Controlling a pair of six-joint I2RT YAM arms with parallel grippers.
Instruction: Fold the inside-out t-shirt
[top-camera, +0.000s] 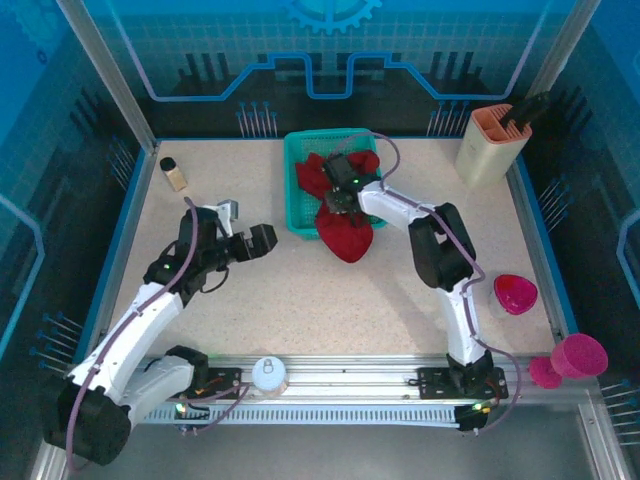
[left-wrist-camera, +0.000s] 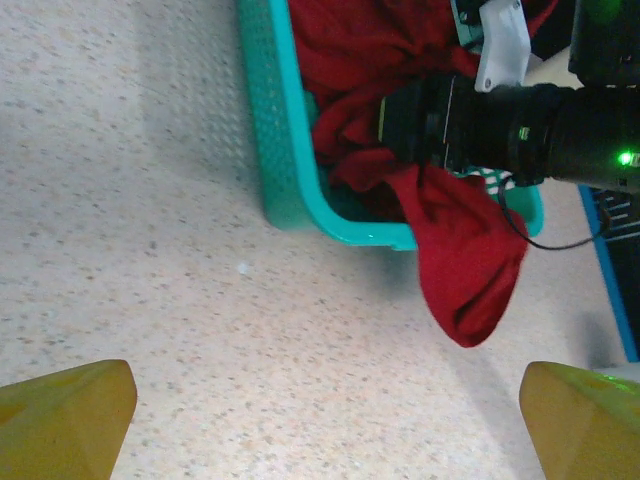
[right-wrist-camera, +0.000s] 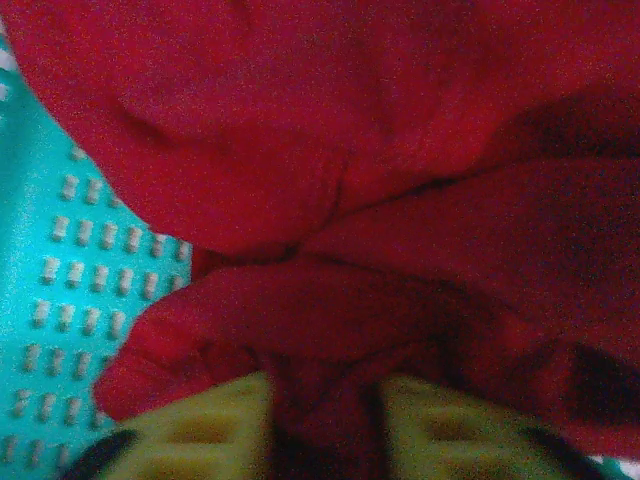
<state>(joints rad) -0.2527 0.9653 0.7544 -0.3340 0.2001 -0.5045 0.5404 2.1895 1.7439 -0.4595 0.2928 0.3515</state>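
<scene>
The right gripper (right-wrist-camera: 325, 420) is closing on the inside-out t-shirt (top-camera: 345, 235), which spills over the teal basket's (top-camera: 298, 205) rim, while the left gripper (left-wrist-camera: 325, 415) hovers above the worktop (top-camera: 300, 300), spread wide.

Speckled beige table (top-camera: 300, 300) carries a teal mesh basket (top-camera: 295, 195) at rear centre (inside-out t-shirt (top-camera: 348, 238) spilling over its near wall onto the top), a small bottle (top-camera: 175, 175) rear left, magenta bowl (top-camera: 515, 293) right.

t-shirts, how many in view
1: the dark red t-shirt, bunched in the teal basket, spilling over its near rim, right gripper closing on it. Another could hide underneath.
</scene>
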